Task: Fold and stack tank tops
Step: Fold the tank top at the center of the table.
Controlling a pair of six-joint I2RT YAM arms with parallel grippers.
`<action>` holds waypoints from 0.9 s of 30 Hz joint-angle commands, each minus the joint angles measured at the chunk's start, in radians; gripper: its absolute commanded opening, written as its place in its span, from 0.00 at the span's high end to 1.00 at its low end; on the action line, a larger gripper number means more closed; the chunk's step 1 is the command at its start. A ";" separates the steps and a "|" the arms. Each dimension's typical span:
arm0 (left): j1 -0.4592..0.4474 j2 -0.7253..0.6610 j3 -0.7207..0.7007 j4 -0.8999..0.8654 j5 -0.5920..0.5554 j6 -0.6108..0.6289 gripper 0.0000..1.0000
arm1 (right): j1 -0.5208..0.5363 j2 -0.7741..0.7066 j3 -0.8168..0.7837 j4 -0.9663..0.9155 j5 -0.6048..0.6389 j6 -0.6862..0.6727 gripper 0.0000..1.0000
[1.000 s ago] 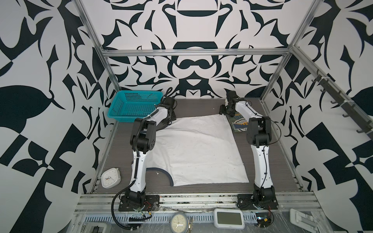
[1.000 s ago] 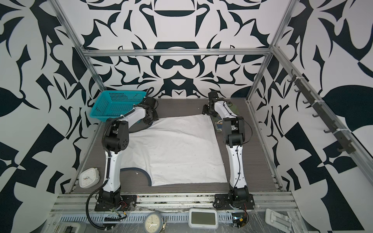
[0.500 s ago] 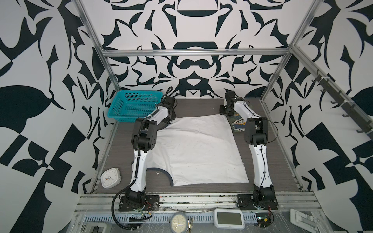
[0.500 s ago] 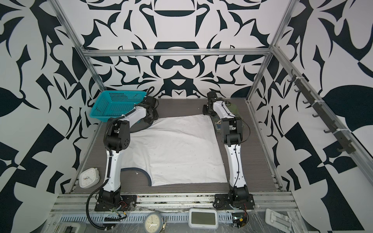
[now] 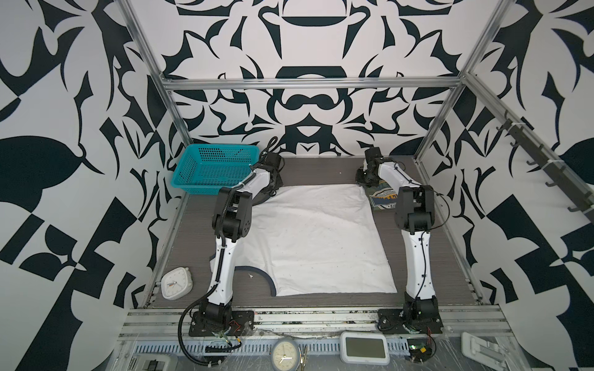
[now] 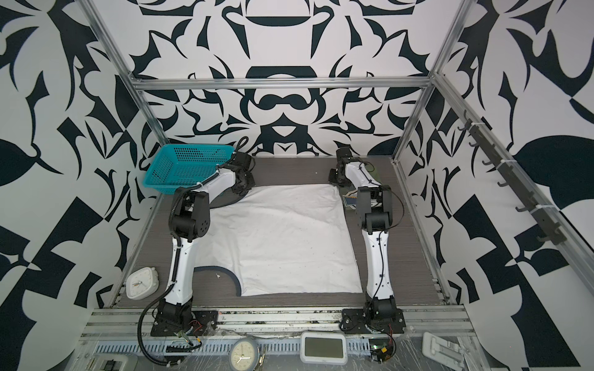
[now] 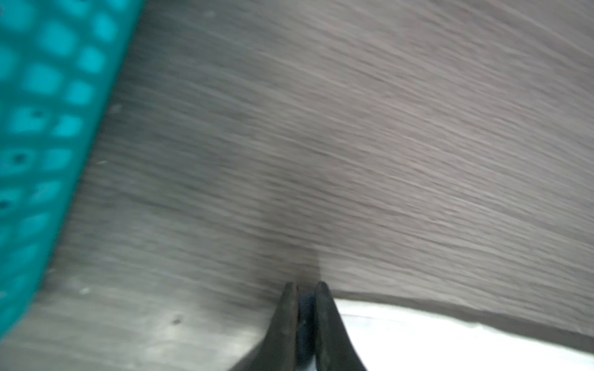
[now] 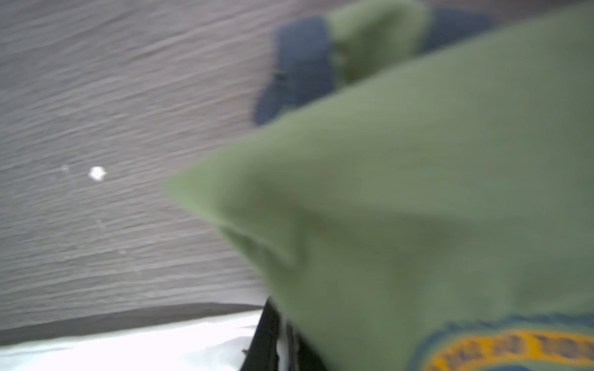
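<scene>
Top views: white tank top (image 5: 315,241) (image 6: 279,241), cloth with navy trim, lies spread flat over the middle of the grey wood-grain counter (image 5: 321,168), with an armhole curve toward the near left corner. Olive green tank top (image 5: 381,199) (image 6: 350,199), with a blue-yellow chest graphic, is bunched near the counter's far right corner, just beside the white one's far right corner and partly behind the right arm. Teal plastic mesh basket (image 5: 193,188) sits at the counter's far left corner. Left gripper (image 5: 272,192) (image 6: 239,192) is low at the white top's far left corner. Right gripper (image 5: 362,183) (image 6: 334,183) is low at its far right corner. Jaws too small to read here. White square clock (image 5: 176,282) sits at the near left corner.

Left wrist: left gripper (image 7: 306,287) jaws clenched nearly together on a dark navy strip of the white tank top (image 7: 450,340). Basket (image 7: 48,128) is blurred, nearby. Bare counter (image 7: 353,128) beyond.

Right wrist: olive green tank top (image 8: 418,192), blurred, fills most of the view and drapes over the right gripper (image 8: 279,343). What shows of the jaws is narrow, with a sliver of white between, so clenched on the white tank top (image 8: 128,347) edge. A white fleck (image 8: 96,173) lies on the counter.
</scene>
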 commanded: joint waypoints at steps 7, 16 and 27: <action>-0.054 0.091 0.097 -0.027 0.040 0.013 0.94 | -0.052 -0.034 -0.021 -0.006 0.012 0.011 0.94; -0.055 -0.056 -0.019 0.047 -0.018 0.026 1.00 | -0.049 -0.152 -0.122 0.049 -0.082 0.042 1.00; -0.055 -0.280 -0.248 0.219 -0.046 0.032 1.00 | -0.027 -0.379 -0.392 0.170 -0.068 0.040 1.00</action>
